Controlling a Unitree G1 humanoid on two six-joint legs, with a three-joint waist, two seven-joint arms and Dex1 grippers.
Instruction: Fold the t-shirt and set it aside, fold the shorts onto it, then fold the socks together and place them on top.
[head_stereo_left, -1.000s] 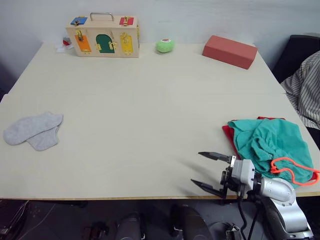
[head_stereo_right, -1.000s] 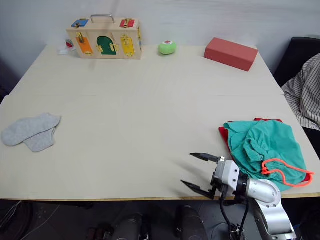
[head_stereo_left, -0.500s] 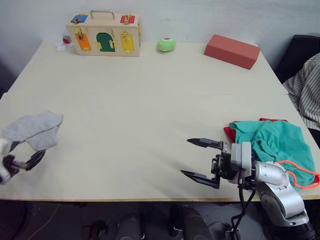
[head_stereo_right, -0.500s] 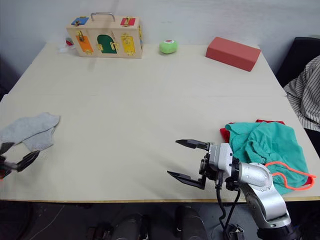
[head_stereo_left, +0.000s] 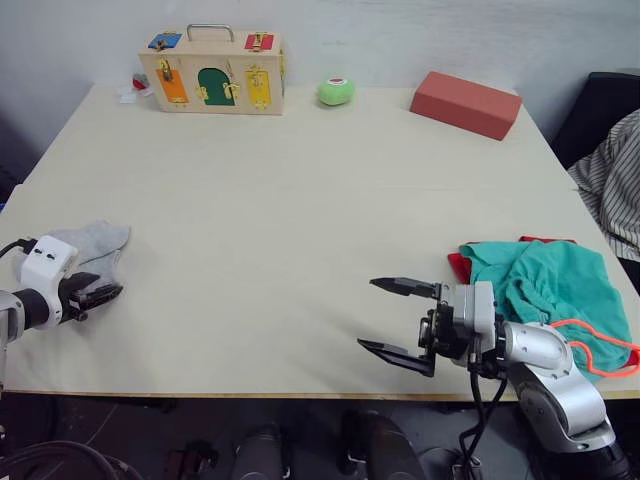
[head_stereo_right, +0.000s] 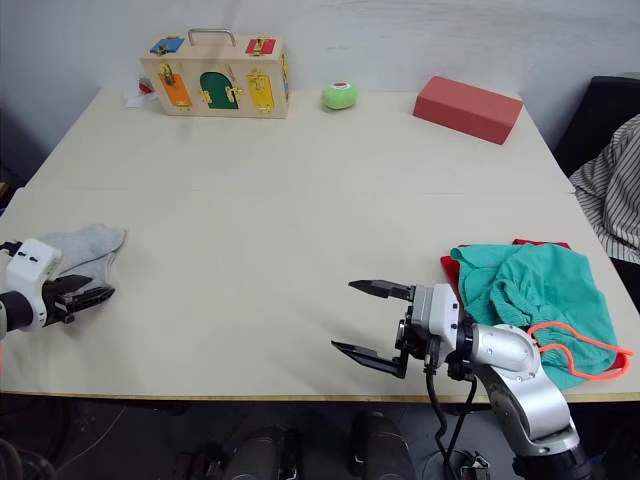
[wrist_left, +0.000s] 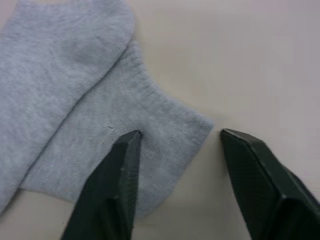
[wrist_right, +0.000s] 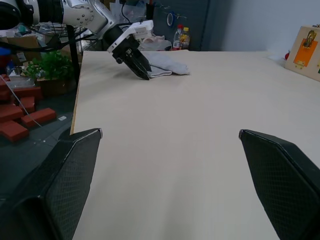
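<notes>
Head cameras: on the pale worktop (head_stereo_left: 300, 200), the left tool (head_stereo_left: 98, 294) sits low over the near edge of the grey socks (head_stereo_left: 95, 243), far to the left of the garment pile. That pile, teal shorts (head_stereo_left: 545, 285) bunched over the red t-shirt (head_stereo_left: 458, 263) with an orange drawstring (head_stereo_left: 590, 345) trailing off it, lies at the worktop's right front. The right tool (head_stereo_left: 400, 320) hovers just left of the pile, fingers spread wide with nothing between them. Well behind the pile along the back edge stand a wooden latch box (head_stereo_left: 212, 72), a green ball (head_stereo_left: 336, 91) and a salmon-red block (head_stereo_left: 466, 103). A person's striped sleeve (head_stereo_left: 612, 190) shows beyond the pile to the right.

Left wrist camera: the left tool's fingers stand apart, one fingertip (wrist_left: 125, 150) resting on the cuff of one sock, the other off the knit on bare worktop. The two socks overlap, one lying partly across the other.

Right wrist camera: the right tool's open fingers frame the bare worktop, with the left tool (wrist_right: 137, 64) and socks (wrist_right: 167, 65) across it.

Judged from here, the risk is a thin pinch: closing now may catch only one sock's edge, so the pair separates on lifting, or the finger skids the knit along the worktop and bunches it. The shorts look loosely heaped, so socks placed there could slide off.
</notes>
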